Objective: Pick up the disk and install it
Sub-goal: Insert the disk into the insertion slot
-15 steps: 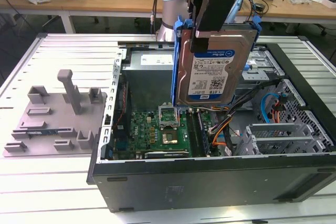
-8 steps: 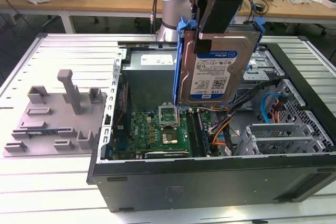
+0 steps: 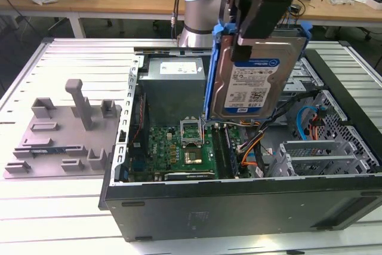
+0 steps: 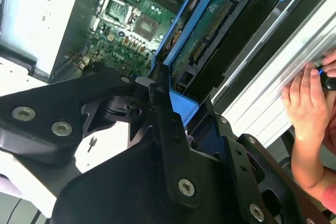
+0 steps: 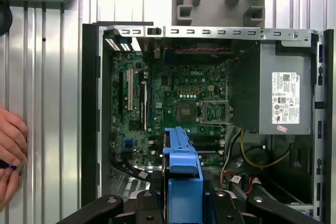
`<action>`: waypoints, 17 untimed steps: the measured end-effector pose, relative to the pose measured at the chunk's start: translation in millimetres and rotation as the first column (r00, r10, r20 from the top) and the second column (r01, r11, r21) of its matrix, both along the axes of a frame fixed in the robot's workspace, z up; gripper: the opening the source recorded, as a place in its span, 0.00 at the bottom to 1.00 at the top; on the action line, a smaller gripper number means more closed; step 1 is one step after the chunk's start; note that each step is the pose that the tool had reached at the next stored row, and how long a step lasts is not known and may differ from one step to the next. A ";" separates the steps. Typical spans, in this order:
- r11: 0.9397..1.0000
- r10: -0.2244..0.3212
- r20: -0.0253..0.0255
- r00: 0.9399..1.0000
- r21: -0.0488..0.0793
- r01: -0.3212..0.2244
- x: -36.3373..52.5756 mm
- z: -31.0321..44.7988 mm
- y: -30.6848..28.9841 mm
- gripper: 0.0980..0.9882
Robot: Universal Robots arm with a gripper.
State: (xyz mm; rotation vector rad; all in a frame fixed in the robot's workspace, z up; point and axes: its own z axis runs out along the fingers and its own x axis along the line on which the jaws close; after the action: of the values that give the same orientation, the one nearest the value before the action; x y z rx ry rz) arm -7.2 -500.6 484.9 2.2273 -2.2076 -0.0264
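gripping flat blue-framed disk (image 3: 250, 88) w/ tool (image 3: 255, 35)

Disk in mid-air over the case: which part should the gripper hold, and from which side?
By its upper end, from above, as the gripper holds it now. The disk hangs upright over the open case, so a top hold across the flat faces probably leaves the blue frame and lower end free.
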 end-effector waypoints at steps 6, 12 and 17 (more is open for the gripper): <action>1.000 0.000 0.000 1.000 0.000 0.000 20.4 -0.1 -1.9 0.30; 1.000 0.000 0.000 1.000 0.000 0.000 47.7 -0.4 -8.1 0.30; 1.000 0.000 0.000 1.000 0.000 0.000 72.3 -0.9 -18.9 0.30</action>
State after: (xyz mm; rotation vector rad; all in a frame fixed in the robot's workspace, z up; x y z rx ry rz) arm 65.0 -519.5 484.1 2.2274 -2.2075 -0.0265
